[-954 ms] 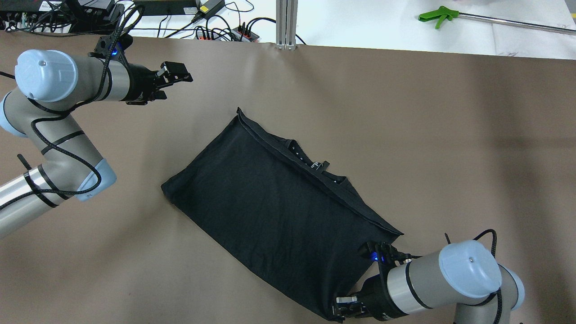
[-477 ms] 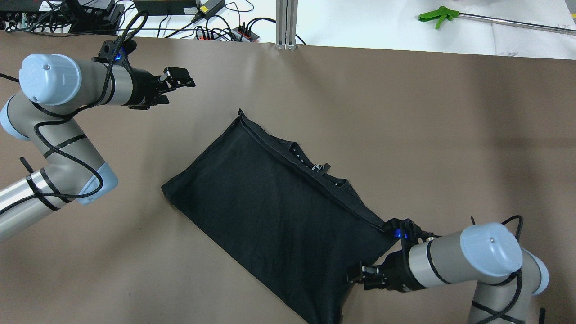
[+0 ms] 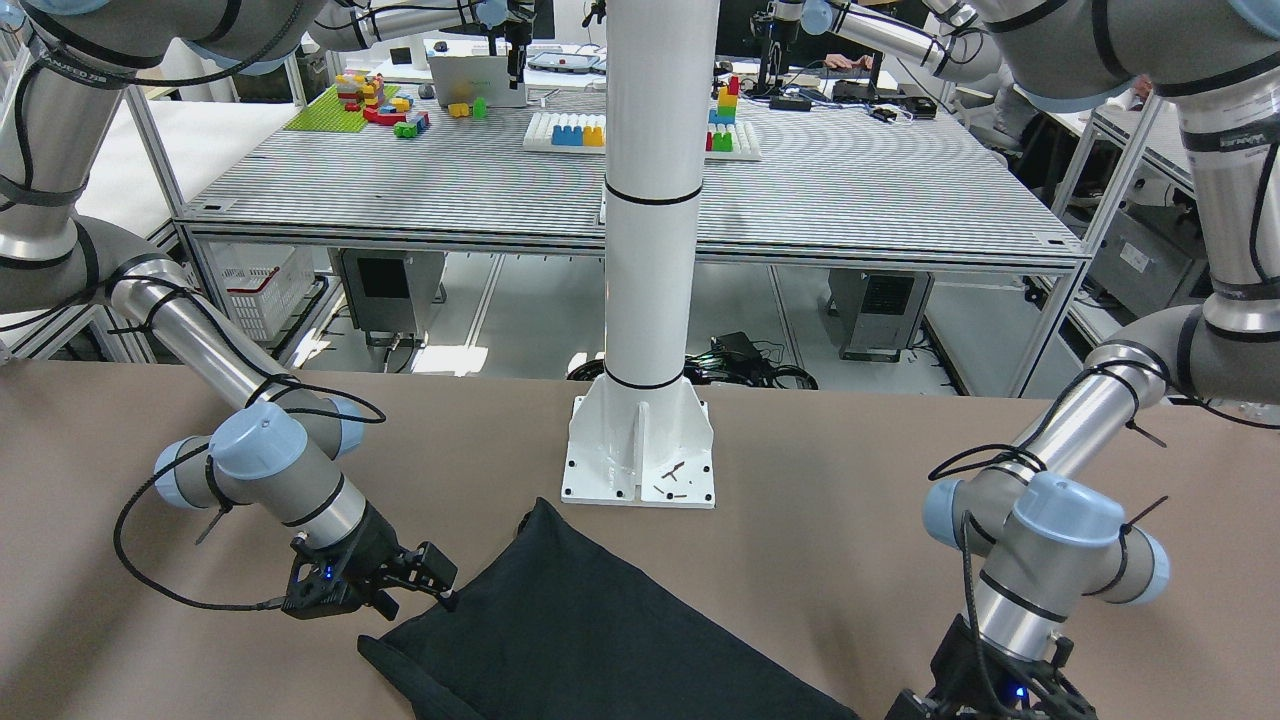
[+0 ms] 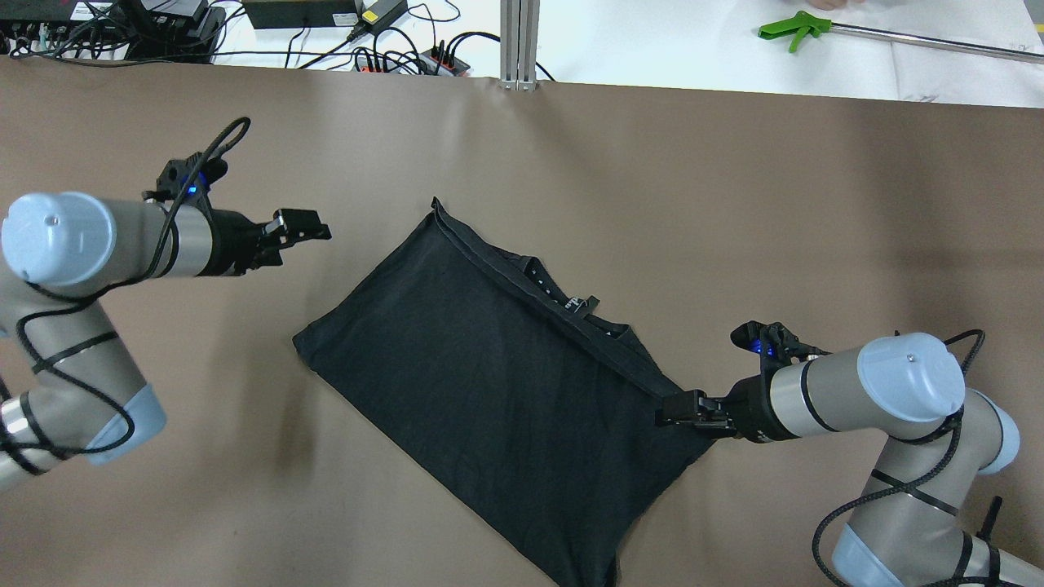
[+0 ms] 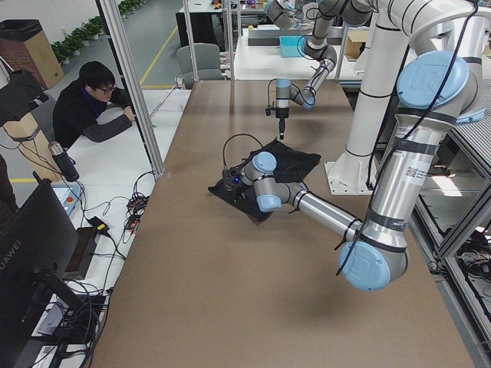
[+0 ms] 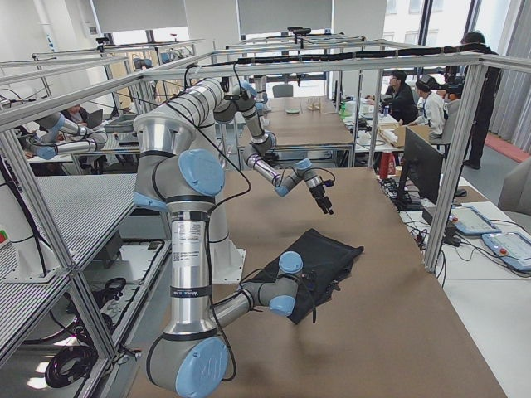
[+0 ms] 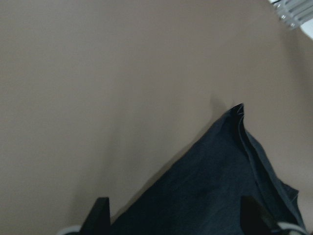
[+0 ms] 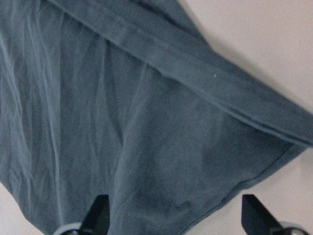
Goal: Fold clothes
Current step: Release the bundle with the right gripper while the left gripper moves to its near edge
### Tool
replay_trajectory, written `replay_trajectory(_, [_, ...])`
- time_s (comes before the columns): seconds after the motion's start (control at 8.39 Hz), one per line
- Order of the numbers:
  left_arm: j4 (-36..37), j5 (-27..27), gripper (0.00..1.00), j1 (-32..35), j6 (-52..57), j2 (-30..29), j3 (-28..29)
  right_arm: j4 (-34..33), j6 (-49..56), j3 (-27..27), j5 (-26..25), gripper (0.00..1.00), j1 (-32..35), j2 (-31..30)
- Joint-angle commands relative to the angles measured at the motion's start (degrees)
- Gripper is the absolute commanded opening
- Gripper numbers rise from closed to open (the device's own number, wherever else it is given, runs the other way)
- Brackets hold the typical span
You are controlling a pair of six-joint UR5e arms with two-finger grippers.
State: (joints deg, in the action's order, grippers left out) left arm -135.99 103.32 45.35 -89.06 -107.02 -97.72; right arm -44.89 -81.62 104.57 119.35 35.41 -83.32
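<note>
Resting on the brown table (image 4: 734, 204), the clothes (image 4: 489, 359) lie near the pillar (image 3: 650, 200).

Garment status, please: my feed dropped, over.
Left gripper open, clear of garment. Right gripper open at its right corner. Garment lies folded over, flat. Nothing seen in the way.

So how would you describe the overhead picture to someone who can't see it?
A black folded garment lies slanted on a brown table. The left pincer is apart from the cloth, off its upper-left side, while the right pincer is at the garment's right corner.
</note>
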Motion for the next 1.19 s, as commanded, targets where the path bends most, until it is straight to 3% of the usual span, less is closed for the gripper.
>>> replay_trajectory(0.0, [-0.24, -7.94, 0.94, -9.37, -1.03, 8.48, -4.76, -0.29, 0.41, -1.12, -0.35, 0.95, 2.12, 0.88])
replay_trajectory(0.24, [-0.86, -11.55, 0.94, -13.52, -1.21, 8.50, -3.45, -0.29, 0.41, -1.12, -1.39, 0.95, 2.12, 0.88])
replay_trajectory(0.72, [-3.76, -11.92, 0.94, -13.98, -1.03, 6.83, 1.83, -0.29, 0.41, -1.30, -2.02, 0.95, 2.12, 0.79])
replay_trajectory(0.83, [-3.76, -11.92, 0.84, -13.98, -1.21, 5.78, 1.74, -0.37, 0.32, -1.30, -2.19, 0.95, 2.12, 0.79])
replay_trajectory(0.95, [-3.67, -11.92, 0.52, -13.98, -1.38, 5.08, 1.74, -0.64, 0.32, -1.30, -2.72, 0.95, 2.12, 0.79])
replay_trajectory(1.07, [-3.59, -11.92, 0.08, -13.98, -2.25, 4.89, 1.83, -0.64, 0.32, -1.21, -2.81, 0.95, 2.03, 0.79])
